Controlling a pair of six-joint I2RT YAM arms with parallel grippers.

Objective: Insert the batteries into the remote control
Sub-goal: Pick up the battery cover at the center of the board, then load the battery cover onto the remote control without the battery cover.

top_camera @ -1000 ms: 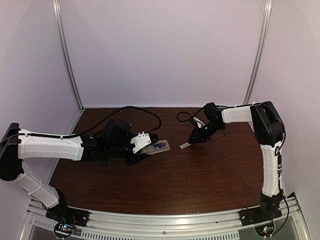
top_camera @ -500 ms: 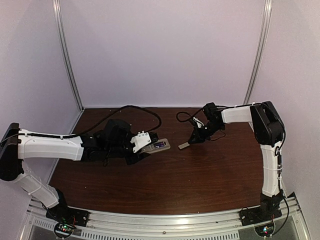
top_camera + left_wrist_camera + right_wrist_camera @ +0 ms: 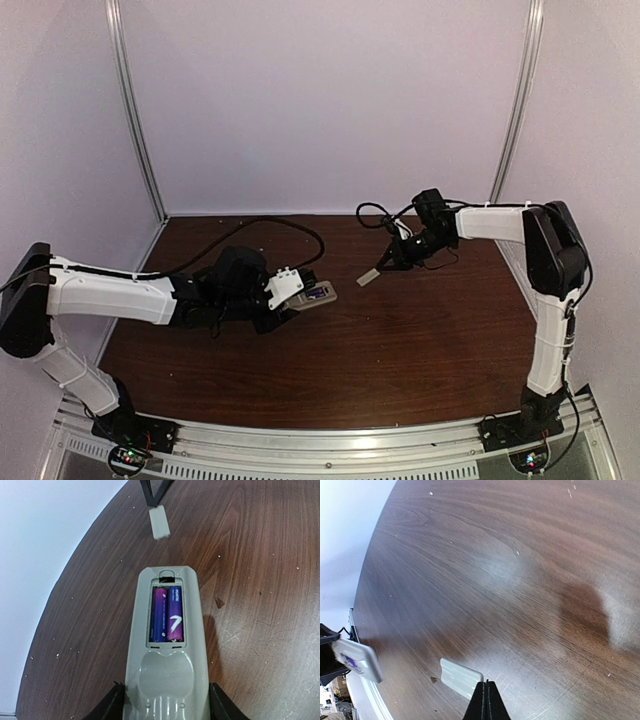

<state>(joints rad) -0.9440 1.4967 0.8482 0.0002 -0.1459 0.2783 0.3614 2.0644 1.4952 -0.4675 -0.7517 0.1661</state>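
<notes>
My left gripper is shut on the near end of the grey-beige remote control, held back side up. Its compartment is open, and the two purple batteries lie side by side inside. From above, the remote pokes out of the left gripper at table centre-left. My right gripper is shut on one edge of the small flat beige cover. It holds the cover low over the table, right of the remote and apart from it. The cover also shows in the left wrist view.
The dark wooden table has white walls on three sides. A black cable loops over the back left of the table behind the left arm. The remote in the left gripper shows at the left edge of the right wrist view.
The right arm has risen, carrying the cover a little farther from the remote. The left gripper has barely moved, still holding the remote.
</notes>
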